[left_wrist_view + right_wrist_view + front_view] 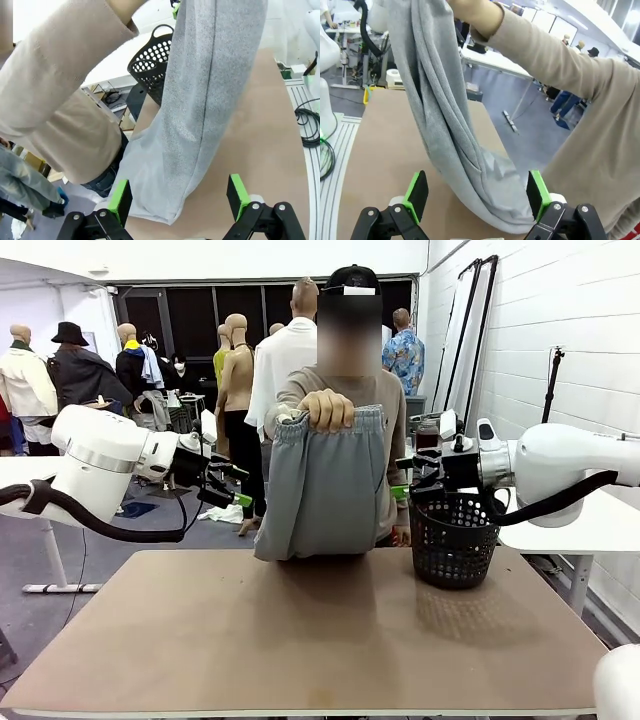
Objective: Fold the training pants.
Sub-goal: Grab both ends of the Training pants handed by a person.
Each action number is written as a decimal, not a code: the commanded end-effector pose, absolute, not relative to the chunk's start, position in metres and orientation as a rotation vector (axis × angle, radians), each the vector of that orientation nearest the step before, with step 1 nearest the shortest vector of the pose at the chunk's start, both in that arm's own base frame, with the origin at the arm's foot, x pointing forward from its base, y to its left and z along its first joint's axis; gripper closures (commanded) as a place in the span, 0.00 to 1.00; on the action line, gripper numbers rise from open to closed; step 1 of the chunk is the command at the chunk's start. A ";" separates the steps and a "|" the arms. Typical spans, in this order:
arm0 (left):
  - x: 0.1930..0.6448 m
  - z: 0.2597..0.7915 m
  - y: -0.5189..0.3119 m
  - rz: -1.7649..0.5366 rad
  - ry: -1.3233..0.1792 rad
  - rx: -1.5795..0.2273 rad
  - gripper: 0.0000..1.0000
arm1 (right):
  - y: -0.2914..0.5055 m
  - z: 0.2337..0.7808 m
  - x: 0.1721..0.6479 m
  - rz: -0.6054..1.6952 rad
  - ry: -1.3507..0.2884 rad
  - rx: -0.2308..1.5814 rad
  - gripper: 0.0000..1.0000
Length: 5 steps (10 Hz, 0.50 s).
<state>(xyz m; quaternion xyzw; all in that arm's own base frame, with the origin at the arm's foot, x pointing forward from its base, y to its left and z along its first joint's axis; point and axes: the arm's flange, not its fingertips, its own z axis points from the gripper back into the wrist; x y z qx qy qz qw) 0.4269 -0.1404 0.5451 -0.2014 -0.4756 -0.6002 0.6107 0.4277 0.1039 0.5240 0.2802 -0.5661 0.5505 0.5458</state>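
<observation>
Training pants (pixel 325 485): light grey jersey, hanging lengthwise from the person's hand (pixel 327 410), which bunches the gathered waistband at chest height. You find them at 12 o'clock off the table's middle, over the far edge. The cloth is doubled on itself, and its lower fold hangs above the tabletop right at that edge. In the right wrist view it sags in a deep loop above the board.

Left gripper (pixel 179 197): jaws spread wide, nothing pinched. It sits at about 10 o'clock and is aimed at the lower part of the pants. In its own view the hanging cloth falls between the green pads (pixel 120 200) without touching either.

Right gripper (pixel 477 194): jaws likewise spread, nothing held. It sits at about 2 o'clock, just above the rim of the black mesh basket (pixel 455 540). You cannot tell whether it touches the rim.

Table (pixel 300 640): matte brown board. The basket stands on it at 2 o'clock, near the far right corner, just beside the pants.

Person: beige sleeve (pixel 580 100), standing close against the far edge at 12 o'clock.

Room: white block wall (pixel 560 330) at 3 o'clock, dark window panes (pixel 190 320) across the back, grey floor, other white tables, a black cable (pixel 307 125) coiled beside the board.
</observation>
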 end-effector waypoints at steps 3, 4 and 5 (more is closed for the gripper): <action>0.430 0.546 -0.150 -1.438 -1.190 -0.510 0.00 | 0.116 0.539 0.428 1.305 -1.361 0.767 0.00; 0.422 0.551 -0.158 -1.475 -1.244 -0.531 0.00 | 0.120 0.545 0.423 1.315 -1.364 0.765 0.00; 0.422 0.551 -0.157 -1.475 -1.245 -0.530 0.00 | 0.120 0.545 0.423 1.316 -1.366 0.767 0.00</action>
